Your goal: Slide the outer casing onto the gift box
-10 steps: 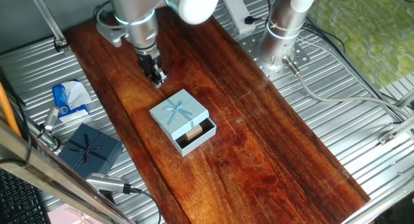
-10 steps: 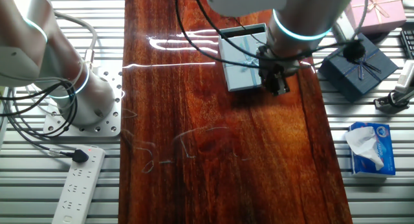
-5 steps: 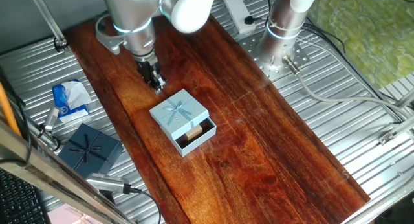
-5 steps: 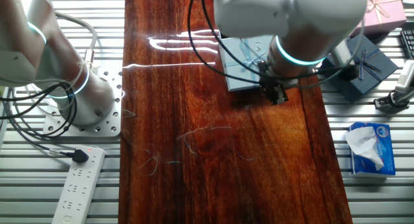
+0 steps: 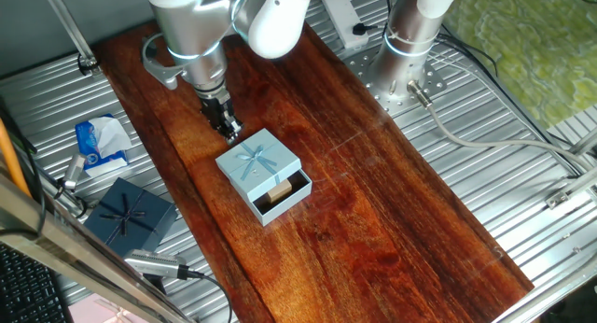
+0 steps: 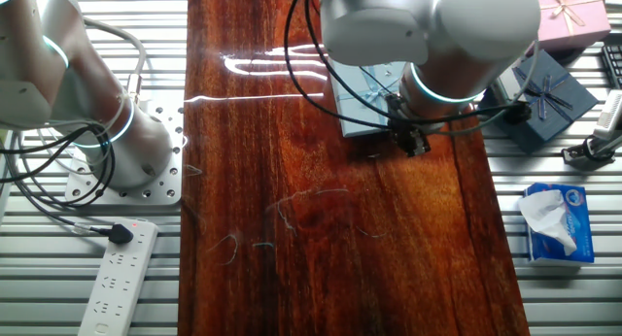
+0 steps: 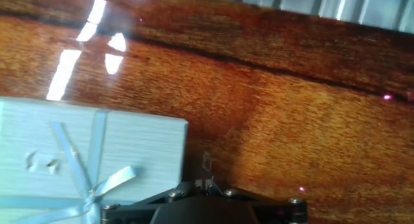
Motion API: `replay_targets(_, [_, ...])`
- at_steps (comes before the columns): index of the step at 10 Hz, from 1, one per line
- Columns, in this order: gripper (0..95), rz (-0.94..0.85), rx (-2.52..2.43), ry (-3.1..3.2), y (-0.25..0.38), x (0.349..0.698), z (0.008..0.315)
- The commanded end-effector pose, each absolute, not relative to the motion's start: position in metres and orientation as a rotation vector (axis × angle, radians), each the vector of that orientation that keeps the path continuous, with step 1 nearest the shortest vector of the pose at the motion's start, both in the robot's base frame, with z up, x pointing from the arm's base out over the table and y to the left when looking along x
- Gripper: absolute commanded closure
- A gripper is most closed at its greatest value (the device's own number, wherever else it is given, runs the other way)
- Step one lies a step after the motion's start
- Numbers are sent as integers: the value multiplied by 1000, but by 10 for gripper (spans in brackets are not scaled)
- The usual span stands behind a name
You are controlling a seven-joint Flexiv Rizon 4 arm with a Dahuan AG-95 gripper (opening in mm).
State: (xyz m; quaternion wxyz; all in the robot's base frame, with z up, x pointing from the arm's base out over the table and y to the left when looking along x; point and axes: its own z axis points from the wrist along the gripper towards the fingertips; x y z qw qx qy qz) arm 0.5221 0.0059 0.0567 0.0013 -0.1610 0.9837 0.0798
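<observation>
My gripper (image 5: 229,130) hangs just beside the back corner of the casing (image 5: 257,163); its fingers look close together with nothing between them, though I cannot tell for sure. The casing sits near the middle of the wooden board (image 5: 373,211), bow up. Only this fixed view shows the gift box (image 5: 281,194) sticking partly out of the casing's far end, a tan piece in its dark inside. From the other side my arm covers much of the casing (image 6: 364,103) and hides that open end. My hand view shows the casing (image 7: 84,156) top and ribbon close at lower left, fingertips at the bottom centre. A navy box (image 5: 131,216) lies off the board.
</observation>
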Motion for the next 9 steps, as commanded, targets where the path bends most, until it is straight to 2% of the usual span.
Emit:
replay_targets(1, [950, 253, -502, 3090, 6, 522, 56])
replay_targets(9, [950, 302, -486, 3087, 9, 522, 55])
